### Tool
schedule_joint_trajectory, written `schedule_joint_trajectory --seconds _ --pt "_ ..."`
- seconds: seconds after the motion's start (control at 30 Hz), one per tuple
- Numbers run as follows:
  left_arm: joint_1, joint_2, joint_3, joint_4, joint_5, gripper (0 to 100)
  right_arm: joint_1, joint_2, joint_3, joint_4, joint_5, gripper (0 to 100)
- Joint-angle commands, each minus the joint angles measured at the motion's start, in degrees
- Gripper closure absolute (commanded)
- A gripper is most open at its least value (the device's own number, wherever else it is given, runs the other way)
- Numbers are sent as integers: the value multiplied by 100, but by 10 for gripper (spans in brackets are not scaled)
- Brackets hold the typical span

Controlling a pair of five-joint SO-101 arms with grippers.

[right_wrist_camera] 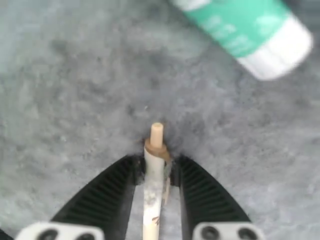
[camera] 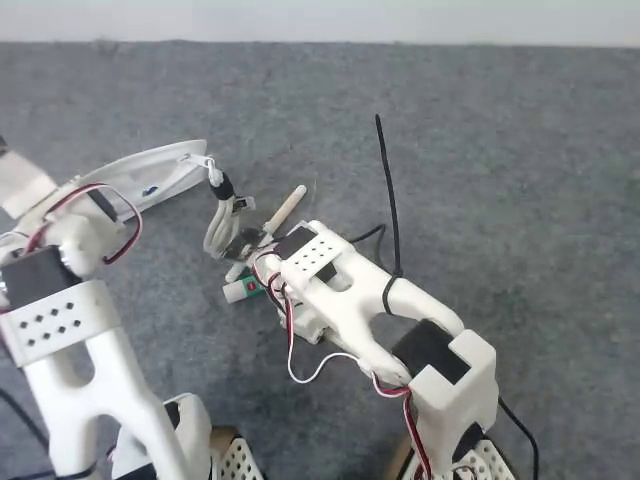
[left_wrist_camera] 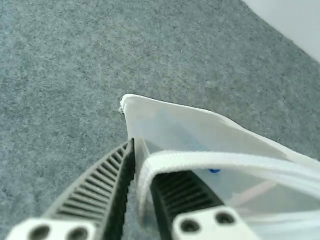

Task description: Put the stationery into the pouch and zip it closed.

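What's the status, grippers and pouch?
Left gripper shut on pouch rim. Right gripper shut on cream pen. Glue stick loose on carpet, outside pouch. No obstruction seen.

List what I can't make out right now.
- Pouch contents: left wrist view, translucent fabric blurs them.
- Glue stick: high view, partly hidden under the right arm; right wrist view, cropped by the edge.
- Pale stick in right end effector: right wrist view, rear end cropped by the edge.
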Motion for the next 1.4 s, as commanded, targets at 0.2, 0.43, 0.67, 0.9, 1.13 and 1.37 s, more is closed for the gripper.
schedule_joint_trajectory --seconds 0.2,0.43,0.67,0.9,1.13,1.37 --pt "-26 -44 -57 -176 53 989 -4 198 -44 -127 -510 994" --pt "-26 -44 -66 -185 62 989 13 -488 -26 -66 -501 993" --pt "-26 -44 -66 -185 62 989 -4 -1745 -44 136 -519 993" --pt "-26 -44 -57 -185 62 989 -4 -3099 -26 338 -536 993" --pt "-18 -44 -66 -185 79 989 -4 -4075 -9 418 -545 993" --pt "-9 -44 -66 -185 79 989 -13 -4963 -53 286 -1125 993"
